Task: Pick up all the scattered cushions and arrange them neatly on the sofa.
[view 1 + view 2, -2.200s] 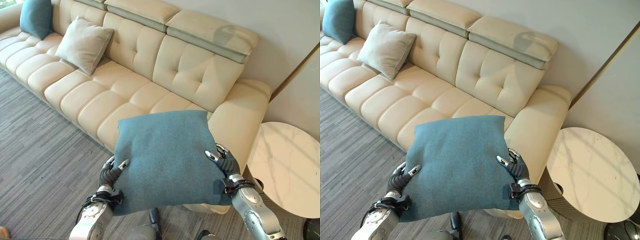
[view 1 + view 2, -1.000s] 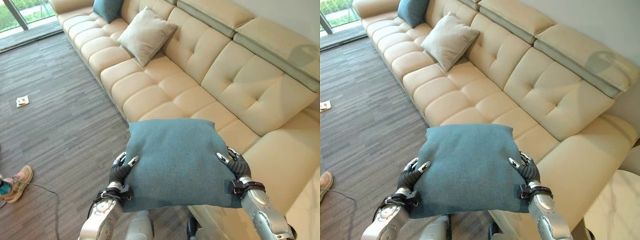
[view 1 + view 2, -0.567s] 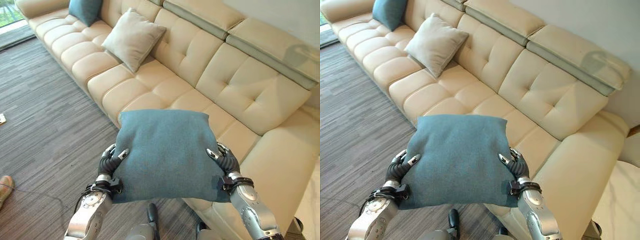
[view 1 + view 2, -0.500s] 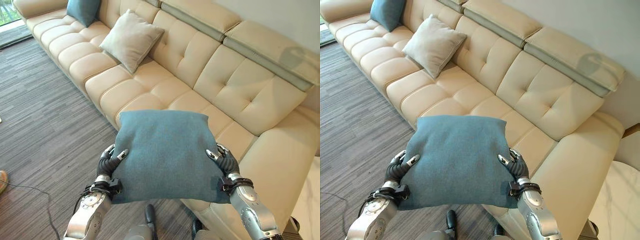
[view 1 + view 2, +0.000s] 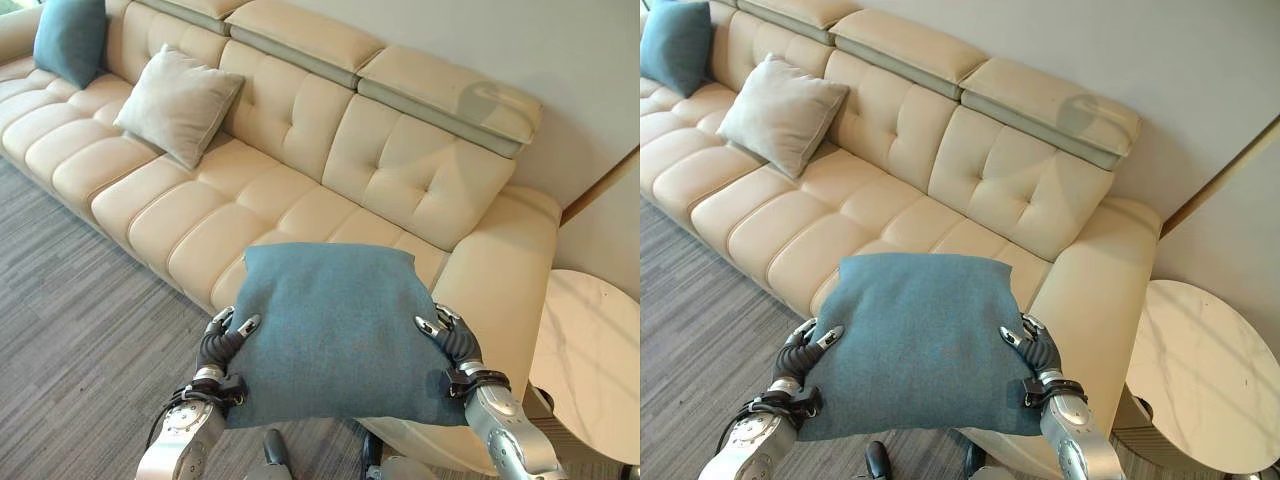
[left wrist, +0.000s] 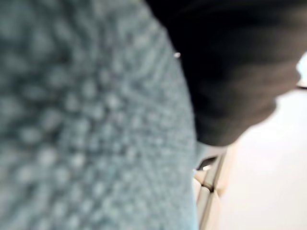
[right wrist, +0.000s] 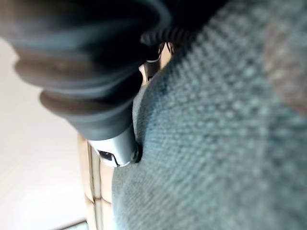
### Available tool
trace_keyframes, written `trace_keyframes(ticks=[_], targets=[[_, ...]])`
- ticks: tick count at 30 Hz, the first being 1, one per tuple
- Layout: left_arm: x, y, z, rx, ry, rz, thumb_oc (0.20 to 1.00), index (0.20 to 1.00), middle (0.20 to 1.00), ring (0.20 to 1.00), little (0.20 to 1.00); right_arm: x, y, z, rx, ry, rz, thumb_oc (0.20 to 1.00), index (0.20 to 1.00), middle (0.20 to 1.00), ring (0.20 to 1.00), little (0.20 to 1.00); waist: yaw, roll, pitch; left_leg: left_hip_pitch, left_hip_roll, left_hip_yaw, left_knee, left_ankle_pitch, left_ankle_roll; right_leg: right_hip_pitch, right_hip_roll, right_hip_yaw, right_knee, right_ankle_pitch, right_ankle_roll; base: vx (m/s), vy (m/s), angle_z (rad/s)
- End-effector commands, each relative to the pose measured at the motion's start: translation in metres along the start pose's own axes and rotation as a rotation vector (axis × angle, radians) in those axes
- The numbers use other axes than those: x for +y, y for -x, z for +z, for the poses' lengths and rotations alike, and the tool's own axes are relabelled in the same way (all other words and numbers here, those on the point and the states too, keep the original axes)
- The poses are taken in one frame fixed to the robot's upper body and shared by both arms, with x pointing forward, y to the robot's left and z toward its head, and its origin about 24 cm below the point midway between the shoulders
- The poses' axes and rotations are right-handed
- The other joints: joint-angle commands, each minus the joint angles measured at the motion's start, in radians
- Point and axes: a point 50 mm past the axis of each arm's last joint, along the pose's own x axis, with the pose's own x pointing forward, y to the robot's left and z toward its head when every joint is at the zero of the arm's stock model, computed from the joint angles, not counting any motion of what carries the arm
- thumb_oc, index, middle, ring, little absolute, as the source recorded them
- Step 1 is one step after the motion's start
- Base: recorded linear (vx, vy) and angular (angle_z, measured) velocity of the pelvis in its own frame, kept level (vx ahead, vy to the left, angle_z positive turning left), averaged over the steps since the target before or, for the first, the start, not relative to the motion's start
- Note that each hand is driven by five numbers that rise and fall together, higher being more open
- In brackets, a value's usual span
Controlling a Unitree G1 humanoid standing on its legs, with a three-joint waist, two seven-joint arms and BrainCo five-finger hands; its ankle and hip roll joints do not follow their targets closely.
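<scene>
The left hand [image 5: 222,338] grips the left edge of a teal cushion [image 5: 335,335], its thumb curled over the top face and the fingers underneath. The right hand [image 5: 450,340] clamps the opposite edge the same way, its silver-tipped thumb [image 5: 1012,338] bent onto the fabric. In the right wrist view the woven cloth presses right against the ribbed cover, and one silver finger [image 7: 116,147] digs into the cushion's side.

The cushion is held up between the two hands, lying nearly flat with its broad face upward. It is roughly square, so no long axis stands out; its far edge points toward the sofa [image 5: 300,150] and its near edge hangs slightly lower, toward the robot. It hovers over the front edge of the seat near the sofa's right end, just beside the right armrest [image 5: 1095,275], and hides part of the seat cushions beneath it.

Farther left along the cream sofa, a beige cushion [image 5: 177,103] leans tilted against the backrest. Beyond it, at the far left, another teal cushion [image 5: 68,38] stands against the backrest. A round marble side table [image 5: 1205,365] stands to the right of the armrest, close to the wall. Grey striped carpet [image 5: 70,330] lies before the sofa.
</scene>
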Motion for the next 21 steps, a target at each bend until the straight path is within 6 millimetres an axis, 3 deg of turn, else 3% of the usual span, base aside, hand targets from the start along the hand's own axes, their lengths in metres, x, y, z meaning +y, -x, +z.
trace_keyframes(ticks=[1, 2, 3, 5, 10, 12, 13, 15, 17, 20, 21], targets=[[-0.034, -0.005, 0.051, -0.271, 0.058, -0.168, 0.2, 0.2, 0.2, 0.2, 0.2, 0.022, -0.006, 0.046, -0.234, -0.065, 0.127, 0.2, 0.2, 0.2, 0.2, 0.2, 0.02, 0.02, -0.004, -0.015, 0.028, -0.061, 0.487, -0.149, -0.047, 0.006, 0.105, -0.006, 0.015, -0.133, -0.082, 0.17, -0.27, -0.35], [-0.035, -0.006, 0.052, -0.274, 0.058, -0.165, 0.2, 0.2, 0.2, 0.2, 0.2, 0.023, -0.007, 0.047, -0.231, -0.058, 0.133, 0.2, 0.2, 0.2, 0.2, 0.2, 0.034, 0.021, 0.009, -0.046, 0.007, -0.12, 0.535, -0.121, -0.054, 0.019, 0.109, 0.011, 0.014, -0.14, -0.094, 0.06, -0.121, -0.54], [-0.035, -0.006, 0.052, -0.275, 0.058, -0.166, 0.2, 0.2, 0.2, 0.2, 0.2, 0.023, -0.007, 0.047, -0.232, -0.058, 0.133, 0.2, 0.2, 0.2, 0.2, 0.2, 0.033, 0.021, 0.01, -0.049, 0.007, -0.122, 0.538, -0.122, -0.055, 0.019, 0.11, 0.009, 0.014, -0.141, -0.095, 0.05, -0.066, -0.59], [-0.033, -0.005, 0.049, -0.266, 0.065, -0.147, 0.2, 0.2, 0.2, 0.2, 0.2, 0.024, -0.006, 0.044, -0.216, -0.058, 0.141, 0.2, 0.2, 0.2, 0.2, 0.2, 0.044, 0.012, 0.011, -0.095, -0.048, -0.207, 0.525, -0.136, -0.02, 0.025, 0.102, 0.043, 0.003, -0.134, -0.103, 0.03, -0.02, -0.43], [-0.029, 0.001, 0.043, -0.245, 0.083, -0.123, 0.2, 0.2, 0.2, 0.2, 0.2, 0.027, -0.006, 0.037, -0.184, -0.058, 0.154, 0.2, 0.2, 0.2, 0.2, 0.2, 0.058, -0.004, 0.002, -0.108, -0.085, -0.311, 0.34, -0.177, 0.017, 0.037, 0.084, 0.102, 0.006, -0.14, -0.089, 0.13, 0.005, -0.55], [-0.03, 0.002, 0.041, -0.242, 0.077, -0.115, 0.2, 0.2, 0.2, 0.2, 0.2, 0.028, -0.007, 0.036, -0.184, -0.026, 0.161, 0.2, 0.2, 0.2, 0.2, 0.2, 0.066, 0.01, 0.0, -0.102, -0.086, -0.465, 0.081, -0.051, 0.001, 0.045, 0.098, 0.143, 0.016, -0.157, -0.097, 0.22, 0.072, -0.39], [-0.031, 0.002, 0.041, -0.243, 0.08, -0.116, 0.2, 0.2, 0.2, 0.2, 0.2, 0.025, -0.007, 0.036, -0.181, -0.006, 0.15, 0.2, 0.2, 0.2, 0.2, 0.2, 0.059, 0.02, 0.0, -0.129, -0.085, -0.526, -0.029, -0.012, -0.023, 0.061, 0.104, 0.163, 0.014, -0.171, -0.1, 0.3, 0.162, -0.57], [-0.035, 0.0, 0.041, -0.245, 0.068, -0.13, 0.2, 0.2, 0.2, 0.2, 0.2, 0.018, -0.007, 0.038, -0.188, 0.013, 0.119, 0.2, 0.2, 0.2, 0.2, 0.2, 0.043, 0.034, -0.001, -0.2, -0.106, -0.484, -0.029, -0.015, -0.049, 0.094, 0.105, 0.163, 0.0, -0.176, -0.086, 0.32, 0.233, -0.43], [-0.034, 0.0, 0.038, -0.235, 0.067, -0.127, 0.2, 0.2, 0.2, 0.2, 0.2, 0.017, -0.006, 0.035, -0.174, 0.028, 0.118, 0.2, 0.2, 0.2, 0.2, 0.2, 0.057, 0.042, -0.011, -0.175, -0.114, -0.526, -0.029, -0.005, -0.038, 0.113, 0.104, 0.201, 0.0, -0.186, -0.079, 0.31, 0.239, -0.18], [-0.034, 0.0, 0.036, -0.224, 0.072, -0.133, 0.2, 0.2, 0.2, 0.2, 0.2, 0.016, -0.005, 0.036, -0.179, 0.036, 0.122, 0.2, 0.2, 0.2, 0.2, 0.2, 0.055, 0.046, -0.03, -0.162, -0.111, -0.504, -0.029, 0.02, -0.039, 0.12, 0.093, 0.216, 0.008, -0.195, -0.068, 0.24, 0.207, -0.94], [-0.034, 0.0, 0.035, -0.222, 0.071, -0.134, 0.2, 0.2, 0.2, 0.2, 0.2, 0.017, -0.005, 0.036, -0.185, 0.045, 0.127, 0.2, 0.2, 0.2, 0.2, 0.2, 0.059, 0.042, -0.038, -0.149, -0.118, -0.494, -0.029, 0.011, -0.023, 0.12, 0.076, 0.219, 0.014, -0.197, -0.054, 0.36, 0.34, -0.42]])
